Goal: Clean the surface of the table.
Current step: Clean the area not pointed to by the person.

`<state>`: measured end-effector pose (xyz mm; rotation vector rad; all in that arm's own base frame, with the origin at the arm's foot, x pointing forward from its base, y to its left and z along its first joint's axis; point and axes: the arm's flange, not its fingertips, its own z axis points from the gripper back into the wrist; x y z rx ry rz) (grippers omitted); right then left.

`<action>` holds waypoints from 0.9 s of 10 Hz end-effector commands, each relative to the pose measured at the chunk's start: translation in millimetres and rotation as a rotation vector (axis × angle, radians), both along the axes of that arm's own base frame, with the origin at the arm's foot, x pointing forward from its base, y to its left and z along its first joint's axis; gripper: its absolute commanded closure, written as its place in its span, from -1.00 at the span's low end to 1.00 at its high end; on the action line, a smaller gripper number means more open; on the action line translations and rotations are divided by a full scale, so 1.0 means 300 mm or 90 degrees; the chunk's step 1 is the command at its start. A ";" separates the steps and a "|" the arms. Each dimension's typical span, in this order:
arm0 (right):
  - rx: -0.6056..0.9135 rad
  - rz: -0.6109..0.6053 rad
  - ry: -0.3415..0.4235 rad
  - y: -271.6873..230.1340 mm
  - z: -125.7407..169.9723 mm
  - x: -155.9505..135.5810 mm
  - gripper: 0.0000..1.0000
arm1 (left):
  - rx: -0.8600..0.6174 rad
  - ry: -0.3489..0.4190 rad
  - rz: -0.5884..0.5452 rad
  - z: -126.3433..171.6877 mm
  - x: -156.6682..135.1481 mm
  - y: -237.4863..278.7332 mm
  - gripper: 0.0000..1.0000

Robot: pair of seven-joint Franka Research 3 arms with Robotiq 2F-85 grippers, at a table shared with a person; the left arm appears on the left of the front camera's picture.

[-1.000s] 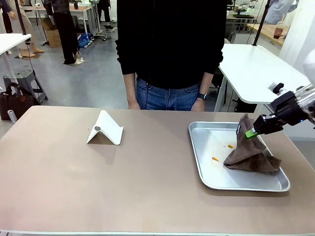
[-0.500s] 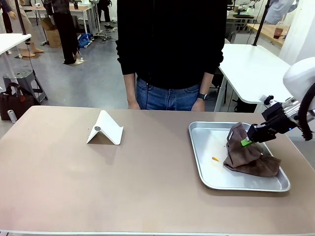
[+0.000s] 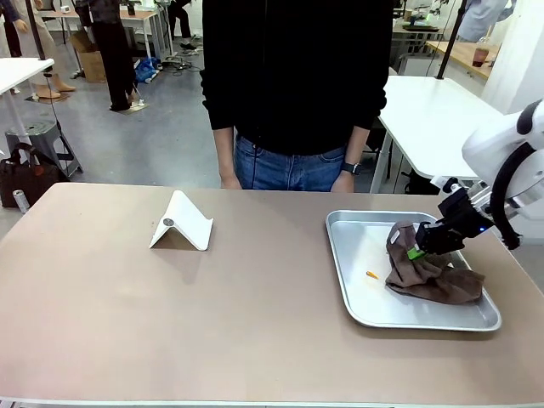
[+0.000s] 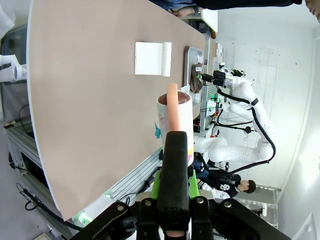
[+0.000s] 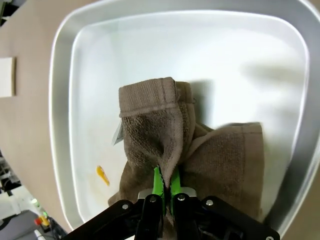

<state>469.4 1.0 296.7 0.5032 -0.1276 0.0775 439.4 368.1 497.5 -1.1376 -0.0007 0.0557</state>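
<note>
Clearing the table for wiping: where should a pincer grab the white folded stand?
Probably its top ridge, from above, closing across the fold: the white stand sits tent-like on the table, panels meeting in a thin peak, base splayed wide.

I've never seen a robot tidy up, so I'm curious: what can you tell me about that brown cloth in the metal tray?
The brown towel looks like terry cloth with a stitched hem and a small pale tag. It lies crumpled in the right part of the metal tray, one fold pinched up by the right gripper, shut on it. The rest slumps on the tray floor, near a small orange speck.
</note>
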 end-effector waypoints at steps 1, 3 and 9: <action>-0.003 -0.013 0.004 0.040 -0.037 0.037 1.00 | -0.001 0.006 -0.002 0.022 -0.009 0.005 0.56; 0.002 0.000 0.018 0.076 -0.062 0.037 1.00 | -0.001 0.006 -0.002 0.022 -0.009 0.005 0.56; 0.059 0.053 0.044 0.259 -0.084 0.021 1.00 | -0.001 0.006 -0.002 0.022 -0.009 0.005 0.56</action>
